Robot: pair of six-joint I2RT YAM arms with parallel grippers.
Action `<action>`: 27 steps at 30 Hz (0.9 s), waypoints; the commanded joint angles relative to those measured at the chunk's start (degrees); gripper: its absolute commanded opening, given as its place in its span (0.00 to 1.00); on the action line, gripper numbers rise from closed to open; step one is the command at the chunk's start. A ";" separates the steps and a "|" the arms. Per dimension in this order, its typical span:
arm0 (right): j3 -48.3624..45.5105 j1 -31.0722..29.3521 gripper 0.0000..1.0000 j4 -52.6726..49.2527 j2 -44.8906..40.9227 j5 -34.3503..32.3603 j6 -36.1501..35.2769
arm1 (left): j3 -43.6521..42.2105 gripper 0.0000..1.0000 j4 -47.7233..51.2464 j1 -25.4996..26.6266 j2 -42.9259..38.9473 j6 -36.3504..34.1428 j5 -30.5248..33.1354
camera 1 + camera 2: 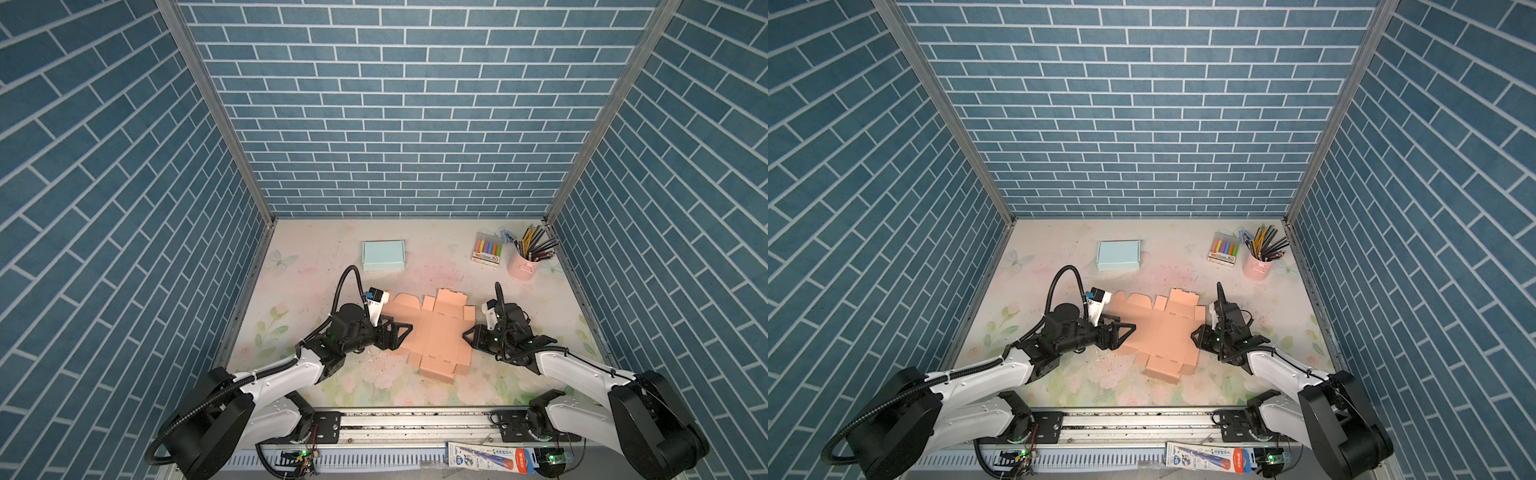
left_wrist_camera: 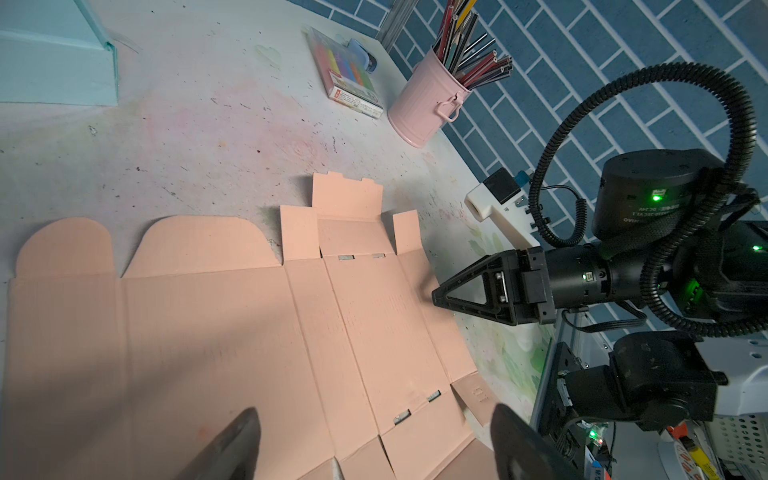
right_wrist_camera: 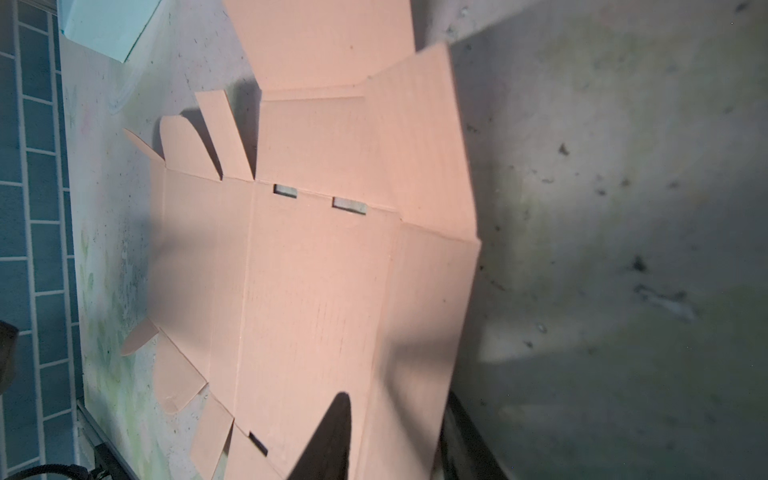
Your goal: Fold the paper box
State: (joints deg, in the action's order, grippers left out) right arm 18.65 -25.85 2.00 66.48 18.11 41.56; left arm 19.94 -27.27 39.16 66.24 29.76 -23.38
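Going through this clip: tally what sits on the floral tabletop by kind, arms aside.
Paper boxes: 2 (flat peach box blank, folded light blue box)
Marker pack: 1
Pink pencil cup: 1
Small blue item behind the pack, kind unclear: 1
Total: 5

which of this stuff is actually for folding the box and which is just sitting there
For the job:
- flat pink box blank
- left gripper
- right gripper

Just lying about:
- blue box
- pack of coloured sticks
- pink pencil cup
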 commanded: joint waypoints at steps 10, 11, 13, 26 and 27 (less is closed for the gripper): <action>-0.74 0.18 0.28 4.88 2.49 1.71 -0.80 | 0.43 0.81 -2.00 0.63 6.13 0.64 0.90; -0.90 0.18 0.26 5.47 2.72 1.97 -0.73 | 0.43 0.80 -2.07 0.74 6.24 0.74 1.00; -1.08 0.12 0.24 6.37 3.14 2.41 -0.69 | 0.69 0.80 -1.96 0.82 6.44 0.83 1.05; -1.53 0.18 0.08 6.27 0.81 2.66 -2.99 | 1.50 0.79 0.30 0.94 5.97 0.82 2.28; -1.44 0.18 0.08 6.18 0.79 3.01 -3.30 | 1.37 0.79 0.39 0.92 5.79 0.83 2.40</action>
State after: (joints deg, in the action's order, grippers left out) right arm 17.91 -25.85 8.43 67.99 20.36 40.56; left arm 20.29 -27.29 39.68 72.64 30.26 -21.98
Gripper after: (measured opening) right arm 0.083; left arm 0.792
